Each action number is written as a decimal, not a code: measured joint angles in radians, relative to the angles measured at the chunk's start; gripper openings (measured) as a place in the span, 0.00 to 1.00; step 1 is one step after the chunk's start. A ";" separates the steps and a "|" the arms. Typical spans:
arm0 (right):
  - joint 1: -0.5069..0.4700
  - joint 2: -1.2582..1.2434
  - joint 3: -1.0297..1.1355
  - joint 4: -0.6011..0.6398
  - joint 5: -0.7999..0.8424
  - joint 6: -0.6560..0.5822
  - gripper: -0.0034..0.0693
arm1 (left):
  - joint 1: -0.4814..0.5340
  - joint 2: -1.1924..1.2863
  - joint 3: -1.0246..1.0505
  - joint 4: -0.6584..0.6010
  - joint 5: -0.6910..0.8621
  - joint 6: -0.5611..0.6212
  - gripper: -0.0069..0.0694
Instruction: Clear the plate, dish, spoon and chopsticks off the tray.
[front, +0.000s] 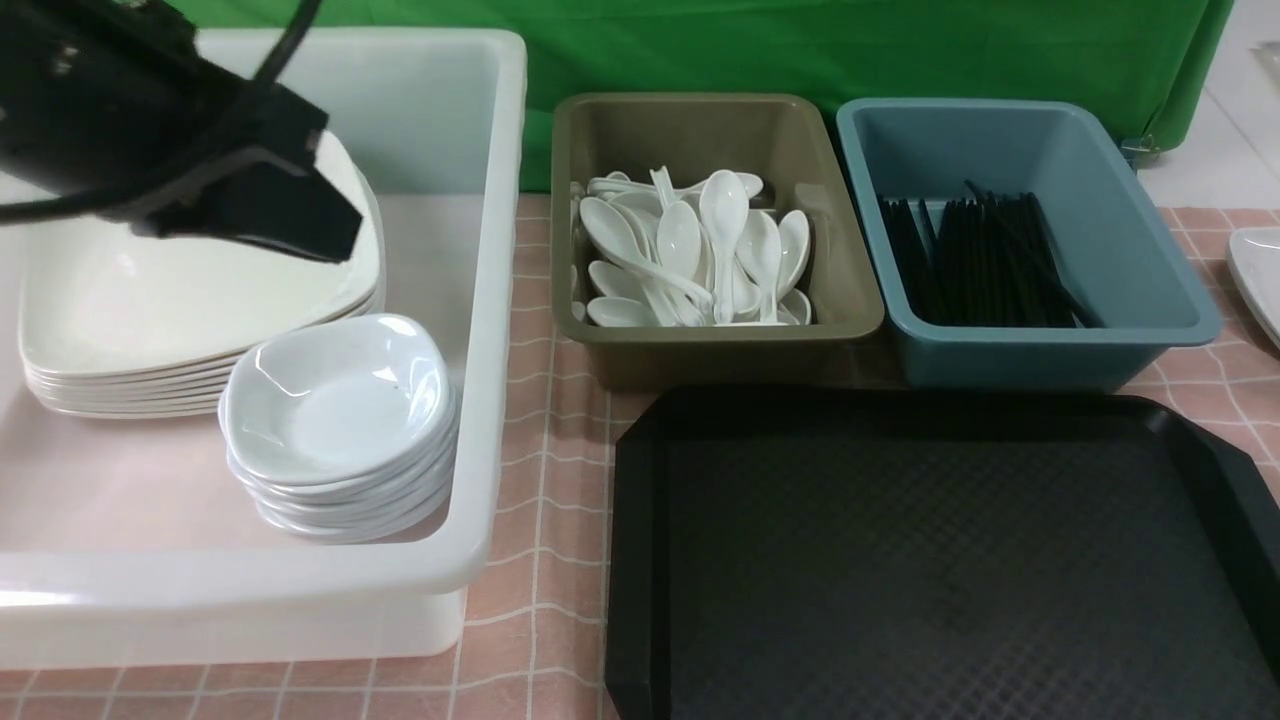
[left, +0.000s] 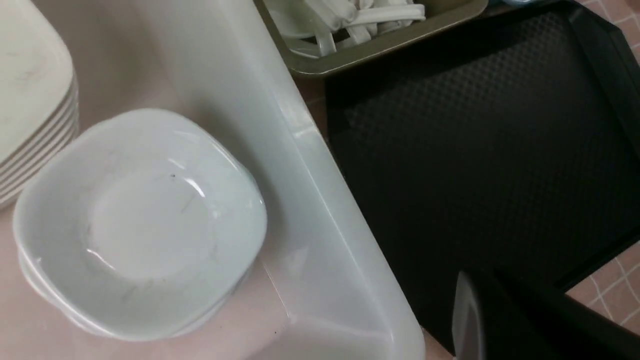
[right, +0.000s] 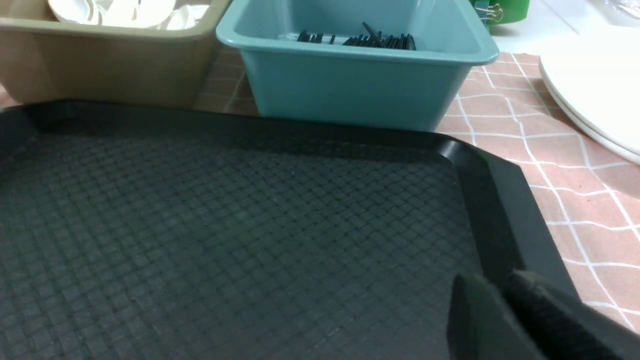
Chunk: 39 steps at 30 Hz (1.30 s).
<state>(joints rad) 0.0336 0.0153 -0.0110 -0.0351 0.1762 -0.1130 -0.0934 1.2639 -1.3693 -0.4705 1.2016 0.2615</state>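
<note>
Pink checked tablecloth (front: 545, 560) against green backdrop (front: 800, 50). Left gripper (front: 300, 215) raised above plate (front: 190, 290) stack inside white bin (front: 490, 330); nothing visible in its grasp, its jaws shut. Right gripper (right: 505, 320) low over tray (front: 940, 560) corner, only a dark edge in view; released or clenched cannot be told.

Positions relative to tray:
- Tray surface bare, diamond-textured, low rim all round.
- White bin just beside tray, on robot's left. Topmost plate on cream stack at bin's far side; topmost dish (front: 335, 395) on smaller bluish-white stack, nearer tray than plates.
- Olive-brown tub (front: 715, 345) directly beyond tray, filled with spoon (front: 722, 235) pile.
- Blue tub (front: 1050, 350) beyond tray, beside olive-brown tub, holding chopsticks (front: 985, 265) bundle.
- Further white plates (right: 595, 85) on cloth, beyond tray's right far corner.
</note>
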 joint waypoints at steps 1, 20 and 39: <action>0.000 0.000 0.000 0.000 0.001 0.000 0.25 | 0.000 -0.033 0.017 0.001 0.002 0.002 0.09; 0.000 0.000 0.000 0.000 0.001 0.000 0.28 | 0.000 -0.777 0.888 -0.135 -0.775 0.171 0.09; 0.000 0.000 0.000 0.000 0.001 0.000 0.35 | 0.000 -0.836 1.006 0.128 -0.875 0.135 0.09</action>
<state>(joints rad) 0.0336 0.0153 -0.0110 -0.0350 0.1770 -0.1130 -0.0934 0.4282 -0.3633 -0.3421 0.3267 0.3962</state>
